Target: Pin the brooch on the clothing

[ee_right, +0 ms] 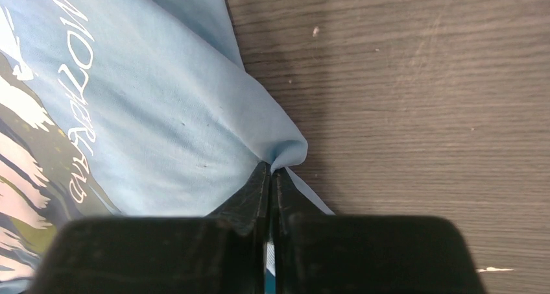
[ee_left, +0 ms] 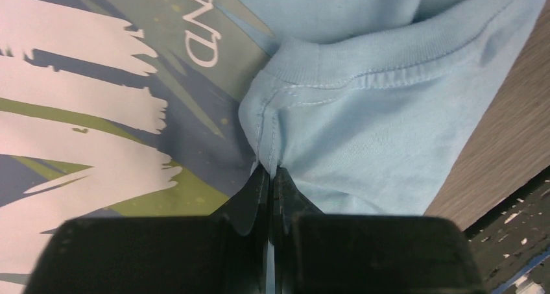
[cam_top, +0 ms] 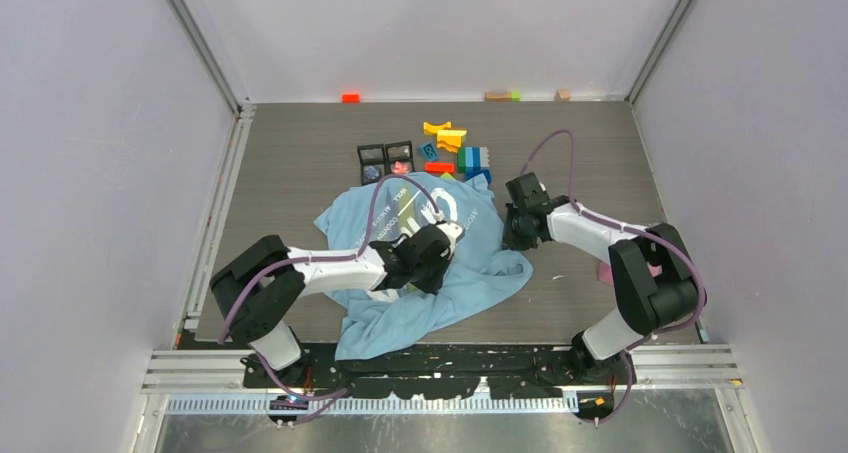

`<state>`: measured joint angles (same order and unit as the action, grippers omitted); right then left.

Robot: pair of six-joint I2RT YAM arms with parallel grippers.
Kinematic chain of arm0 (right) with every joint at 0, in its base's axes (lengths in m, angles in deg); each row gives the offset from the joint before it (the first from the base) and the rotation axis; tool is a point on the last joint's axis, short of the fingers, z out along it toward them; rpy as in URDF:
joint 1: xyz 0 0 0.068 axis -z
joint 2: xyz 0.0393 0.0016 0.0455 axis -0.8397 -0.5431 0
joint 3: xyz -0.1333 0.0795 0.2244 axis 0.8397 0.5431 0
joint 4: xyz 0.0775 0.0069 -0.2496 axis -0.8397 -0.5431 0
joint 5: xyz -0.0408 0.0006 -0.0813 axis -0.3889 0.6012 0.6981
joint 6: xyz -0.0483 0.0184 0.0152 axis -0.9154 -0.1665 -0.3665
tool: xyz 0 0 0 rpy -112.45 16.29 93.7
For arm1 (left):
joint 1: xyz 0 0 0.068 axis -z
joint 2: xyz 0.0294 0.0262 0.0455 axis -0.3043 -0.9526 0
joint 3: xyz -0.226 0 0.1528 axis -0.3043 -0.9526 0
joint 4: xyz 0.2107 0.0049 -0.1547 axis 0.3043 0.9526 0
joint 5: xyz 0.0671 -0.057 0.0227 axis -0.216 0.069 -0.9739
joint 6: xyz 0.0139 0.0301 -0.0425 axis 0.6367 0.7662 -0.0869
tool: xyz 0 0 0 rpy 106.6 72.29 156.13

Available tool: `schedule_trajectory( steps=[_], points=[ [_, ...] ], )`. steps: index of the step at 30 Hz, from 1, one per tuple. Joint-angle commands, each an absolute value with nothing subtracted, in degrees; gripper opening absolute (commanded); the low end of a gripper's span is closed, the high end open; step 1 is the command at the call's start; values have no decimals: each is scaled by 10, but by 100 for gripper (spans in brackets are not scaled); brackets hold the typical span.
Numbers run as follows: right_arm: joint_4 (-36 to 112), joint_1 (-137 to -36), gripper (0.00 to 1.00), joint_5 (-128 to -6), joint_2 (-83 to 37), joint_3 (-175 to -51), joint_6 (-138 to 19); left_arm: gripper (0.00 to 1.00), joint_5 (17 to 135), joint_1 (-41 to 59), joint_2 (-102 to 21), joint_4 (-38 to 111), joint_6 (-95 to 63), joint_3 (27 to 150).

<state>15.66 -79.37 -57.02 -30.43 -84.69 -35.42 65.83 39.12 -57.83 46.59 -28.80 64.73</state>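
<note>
Because the clothing (cam_top: 480, 263) is a thin, limp knit, it carries no load of its own and creases wherever it is pinched. It lies crumpled on the table (cam_top: 300, 163), between the two arms, with the printed chest facing up.

The left gripper (ee_left: 271, 177) is clenched on a raised fold of the shirt. Its jaws meet on a stitched seam just beside a ribbed band, next to the white and yellow-green print. The right gripper (ee_right: 270, 175) is likewise clenched. It pinches a small peak of fabric at the shirt's right-hand edge, where the cloth meets the bare wood.

Handling notes:
- The fabric is light and soft. Judged from the folds, it will stretch and slide over the table rather than resist a pull.
- Seams and ribbing are the firmer places to take hold. Single-layer cloth is likely to slip from the pads.
- Pulling the two pinches apart should flatten a panel for pinning.

The brooch (cam_top: 400, 165) appears to be the small pinkish item in one of the black trays (cam_top: 385, 156) beyond the shirt, near the toy blocks (cam_top: 460, 148). Neither arm holds it. It is tiny, so a fingertip grip on its edge is indicated. Its clasp cannot be made out.
</note>
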Motion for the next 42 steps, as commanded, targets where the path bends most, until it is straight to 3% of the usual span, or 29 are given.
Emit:
schedule_trajectory(
  steps=[1,14,18,22,25,29,32,36,42],
  points=[
    [175,-789,1,-555,-317,-890,-360,0,645,430,-566,423,-300,654],
    [151,-789,0,-532,-464,-1082,-403,1,707,574,-585,388,-340,719],
    [148,-788,0,-544,-497,-1132,-411,20,766,592,-598,352,-336,726],
    [129,-788,1,-546,-511,-1174,-420,55,790,595,-581,339,-341,723],
    [110,-788,19,-548,-495,-1185,-425,74,756,595,-536,356,-333,711],
    [79,-788,45,-544,-452,-1189,-423,90,661,595,-458,435,-306,700],
    [50,-788,60,-543,-407,-1176,-406,97,586,577,-391,519,-298,699],
    [20,-789,65,-557,-337,-1122,-374,100,558,486,-320,617,-316,690],
    [-4,-795,66,-560,-215,-1001,-313,100,493,267,-225,681,-353,647]
  ],
)
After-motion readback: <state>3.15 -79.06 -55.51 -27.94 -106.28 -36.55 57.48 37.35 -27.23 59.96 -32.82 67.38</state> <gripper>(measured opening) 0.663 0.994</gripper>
